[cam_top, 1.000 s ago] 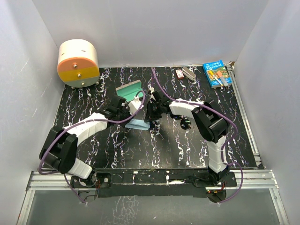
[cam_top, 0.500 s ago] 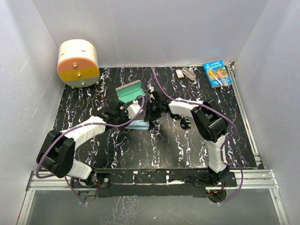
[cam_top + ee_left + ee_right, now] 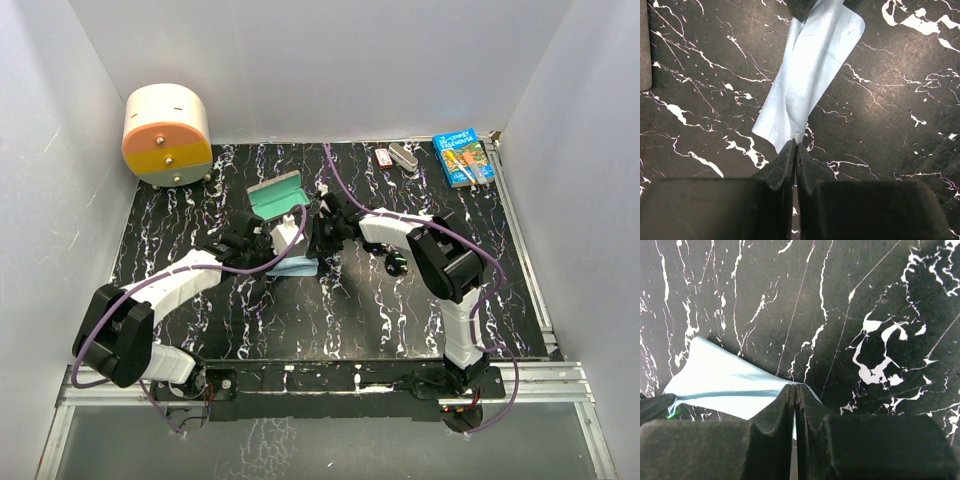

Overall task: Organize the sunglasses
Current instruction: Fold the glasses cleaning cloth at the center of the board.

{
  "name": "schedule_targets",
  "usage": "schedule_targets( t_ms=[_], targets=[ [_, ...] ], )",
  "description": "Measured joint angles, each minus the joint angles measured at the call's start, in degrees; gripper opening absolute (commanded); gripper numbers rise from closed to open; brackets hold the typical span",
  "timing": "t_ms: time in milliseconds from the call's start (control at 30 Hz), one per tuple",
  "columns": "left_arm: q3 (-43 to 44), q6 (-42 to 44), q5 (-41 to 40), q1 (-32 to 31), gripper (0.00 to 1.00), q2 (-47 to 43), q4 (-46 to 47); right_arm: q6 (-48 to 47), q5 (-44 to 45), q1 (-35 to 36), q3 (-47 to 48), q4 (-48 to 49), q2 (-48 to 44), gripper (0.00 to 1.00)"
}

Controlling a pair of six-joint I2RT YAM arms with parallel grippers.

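The sunglasses (image 3: 393,263) lie on the black marbled table, small and glossy black, just in front of my right forearm; neither wrist view shows them. Between the two grippers stretches a light-blue cloth (image 3: 297,264). My left gripper (image 3: 795,145) is shut on one corner of the cloth (image 3: 810,75). The opposite corner of the cloth (image 3: 725,385) is pinched in my right gripper (image 3: 794,386), which is also shut. In the top view the left gripper (image 3: 283,242) and right gripper (image 3: 320,240) stand close together near the table's middle.
The open grey-brown case (image 3: 278,193) with teal lining lies just behind the grippers, its edge (image 3: 644,45) at the left wrist view's left. A round white-and-orange drawer unit (image 3: 166,135), a book (image 3: 463,157) and small items (image 3: 397,157) sit along the back.
My left arm has moved only a little. The cloth stays gripped at both corners. The right arm has barely moved.
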Motion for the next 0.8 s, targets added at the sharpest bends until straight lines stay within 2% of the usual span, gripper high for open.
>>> schedule_targets(
  t_ms=[533,800],
  targets=[
    [-0.17,3.39,0.46,-0.76,0.00,-0.66,-1.81,1.07,0.07,0.00,2.19,-0.35,1.57,0.08],
    [-0.94,5.29,0.37,-1.49,0.18,-0.72,-2.80,1.38,0.22,0.02,2.27,-0.50,1.57,0.08]
  ],
)
